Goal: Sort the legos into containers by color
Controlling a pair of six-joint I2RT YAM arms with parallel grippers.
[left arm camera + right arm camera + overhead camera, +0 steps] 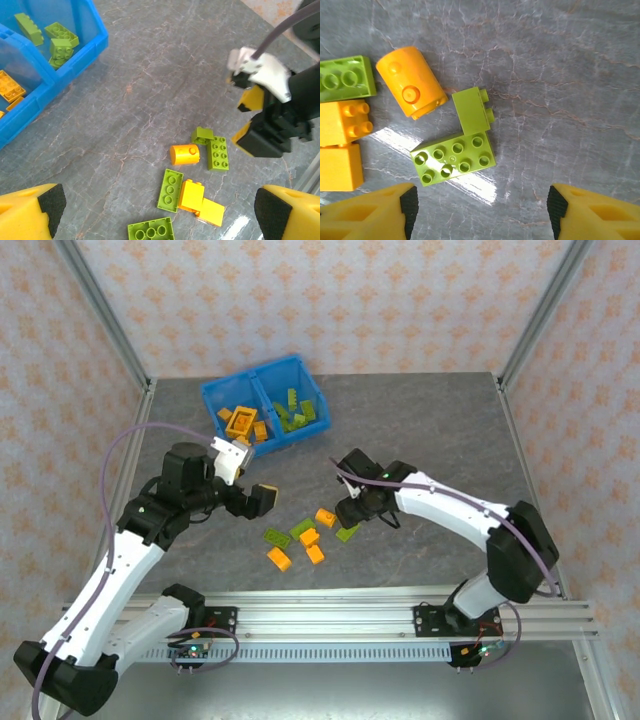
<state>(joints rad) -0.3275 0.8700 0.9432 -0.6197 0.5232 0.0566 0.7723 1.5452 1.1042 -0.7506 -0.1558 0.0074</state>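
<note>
The blue bin [212, 398] stands at the back left of the table; its left compartment holds orange legos [241, 421] and its right one green legos [298, 412]. Several loose legos lie between the arms: an orange cylinder [411, 81], a flat green 2x4 brick [453, 159] touching a small green brick [471, 111], and orange blocks [342, 122]. My right gripper [482, 206] hovers open just beside the green 2x4 brick, holding nothing. My left gripper [159, 207] is wide open above the loose pile, also holding nothing, with the bin [75, 65] at its upper left.
Grey stone-patterned tabletop [420, 420] with free room at the back right. Metal frame posts [110, 320] rise at the back corners. The right gripper [260, 125] hangs close over the pile in the left wrist view. A rail [400, 615] runs along the near edge.
</note>
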